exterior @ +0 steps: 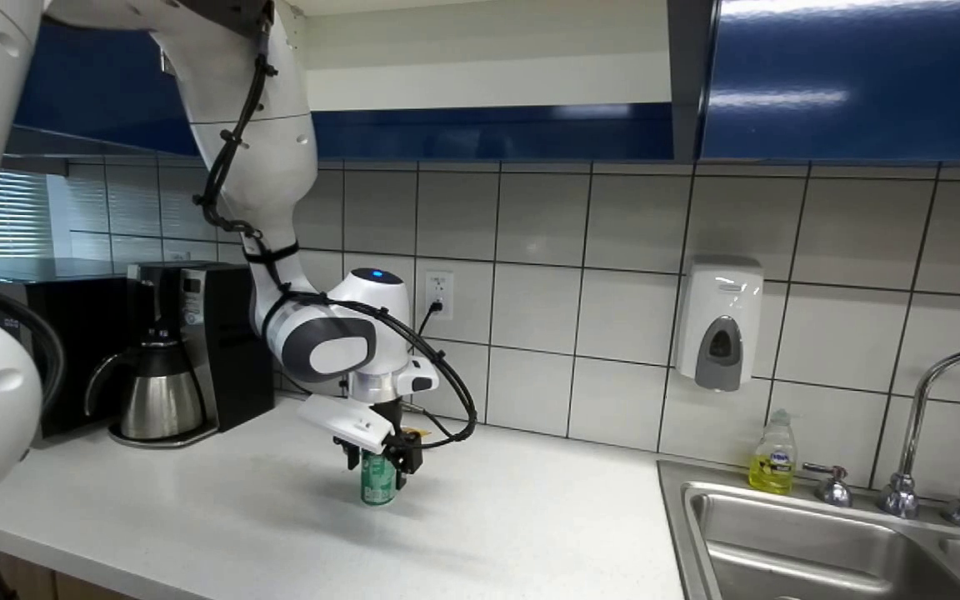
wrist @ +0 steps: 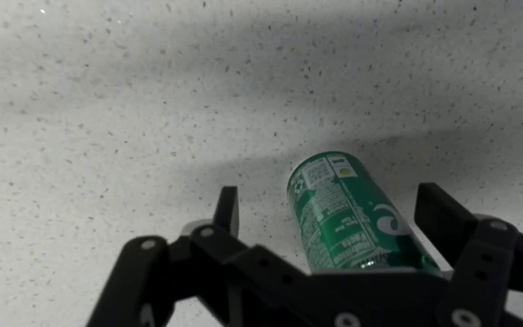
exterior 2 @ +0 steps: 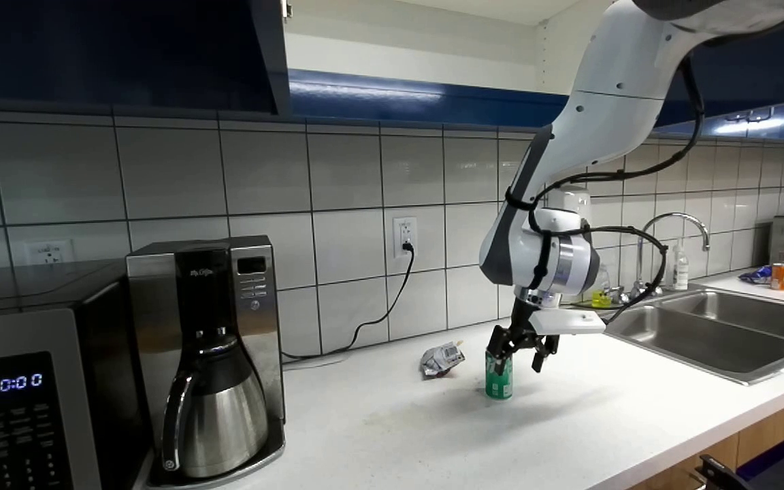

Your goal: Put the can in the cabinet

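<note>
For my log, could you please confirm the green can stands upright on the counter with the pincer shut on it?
The pincer is open, not shut: the wrist view shows a gap beside the can, which stands upright on the counter.

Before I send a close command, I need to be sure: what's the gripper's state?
Gripper: open, holding nothing, not closed on the can.
</note>
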Available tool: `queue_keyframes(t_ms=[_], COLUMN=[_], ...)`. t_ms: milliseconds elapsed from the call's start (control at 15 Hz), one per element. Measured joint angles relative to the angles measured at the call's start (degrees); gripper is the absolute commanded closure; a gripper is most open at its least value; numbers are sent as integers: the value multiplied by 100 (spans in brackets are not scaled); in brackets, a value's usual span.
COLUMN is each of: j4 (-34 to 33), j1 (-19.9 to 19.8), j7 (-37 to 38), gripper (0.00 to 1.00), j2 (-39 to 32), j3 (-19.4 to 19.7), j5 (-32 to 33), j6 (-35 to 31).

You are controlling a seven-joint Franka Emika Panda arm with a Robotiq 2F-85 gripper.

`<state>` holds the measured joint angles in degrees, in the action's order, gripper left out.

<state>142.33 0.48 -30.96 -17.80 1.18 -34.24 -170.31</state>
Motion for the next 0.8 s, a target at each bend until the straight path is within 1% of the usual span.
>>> queue_keyframes(t_ms=[333,800], j4=[-157,-313], j1=[-272,-794], j7=[-370,-686], gripper=[0,0], j2=[-267,-501], j3=[-386,-1129], j5=[-227,-441], j6=[-316,-710])
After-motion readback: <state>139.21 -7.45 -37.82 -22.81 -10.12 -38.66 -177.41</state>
